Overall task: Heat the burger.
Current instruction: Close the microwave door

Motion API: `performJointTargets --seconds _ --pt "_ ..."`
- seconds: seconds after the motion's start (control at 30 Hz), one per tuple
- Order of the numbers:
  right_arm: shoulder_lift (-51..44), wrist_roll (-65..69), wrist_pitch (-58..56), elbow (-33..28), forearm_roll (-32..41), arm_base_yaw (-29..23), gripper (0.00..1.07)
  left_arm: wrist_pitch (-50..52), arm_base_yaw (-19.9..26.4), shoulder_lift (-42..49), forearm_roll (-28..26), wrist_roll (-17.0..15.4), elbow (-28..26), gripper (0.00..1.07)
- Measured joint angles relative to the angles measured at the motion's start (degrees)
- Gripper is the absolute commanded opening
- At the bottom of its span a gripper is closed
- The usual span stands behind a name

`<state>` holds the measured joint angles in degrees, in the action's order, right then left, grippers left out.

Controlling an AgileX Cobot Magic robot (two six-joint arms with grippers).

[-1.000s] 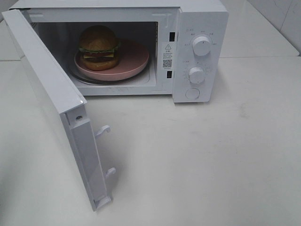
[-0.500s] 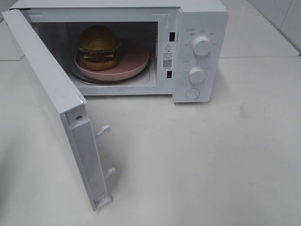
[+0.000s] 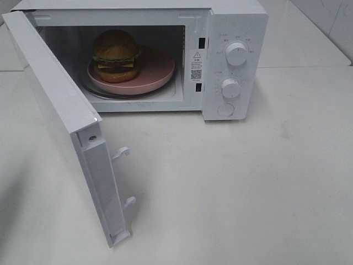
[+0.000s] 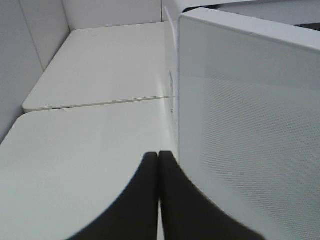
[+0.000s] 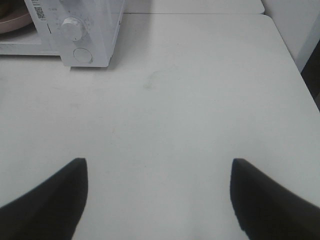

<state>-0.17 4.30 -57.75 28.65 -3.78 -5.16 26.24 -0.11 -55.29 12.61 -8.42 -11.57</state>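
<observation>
White table [image 3: 265, 182]; burger [image 3: 115, 55] on plate [image 3: 157, 69] inside microwave [image 3: 234, 22].

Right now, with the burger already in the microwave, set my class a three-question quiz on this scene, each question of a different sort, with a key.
1. True or false: the burger sits on the pink plate inside the microwave.
2. The microwave door stands: A) shut, B) swung open, C) taken off.
3. Which has its fingers pressed together, the left gripper or the right gripper?
Key: 1 true; 2 B; 3 the left gripper, while the right gripper is open.
</observation>
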Motion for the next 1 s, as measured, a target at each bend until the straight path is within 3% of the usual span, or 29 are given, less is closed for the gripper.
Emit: performJointTargets --seconds 0.07,0.13,0.3,0.4,0.53,0.87,1.0 --pt "0.00 0.00 0.00 0.00 0.00 0.00 0.76 1.32 0.00 -0.80 1.55 -1.49 0.06 0.00" --pt "0.00 0.00 0.00 0.00 0.00 0.00 0.76 7.22 0.00 -4.70 7.85 -6.65 0.06 0.00" --pt "0.00 0.00 0.00 0.00 0.00 0.00 0.76 12.95 -0.23 -8.71 11.57 -8.77 0.06 0.00" --pt "0.00 0.00 0.00 0.00 0.00 0.00 0.76 14.44 -1.20 -10.49 12.09 -9.05 0.06 0.00" --pt "0.00 0.00 0.00 0.00 0.00 0.00 0.76 15.81 -6.19 -14.61 12.20 -9.05 -1.38 0.00" --pt "0.00 0.00 0.00 0.00 0.00 0.00 0.76 16.21 -13.41 -21.08 8.14 -9.00 -4.98 0.00" --pt "0.00 0.00 0.00 0.00 0.00 0.00 0.76 16.21 -16.90 -23.32 4.30 -6.82 -7.10 0.00"
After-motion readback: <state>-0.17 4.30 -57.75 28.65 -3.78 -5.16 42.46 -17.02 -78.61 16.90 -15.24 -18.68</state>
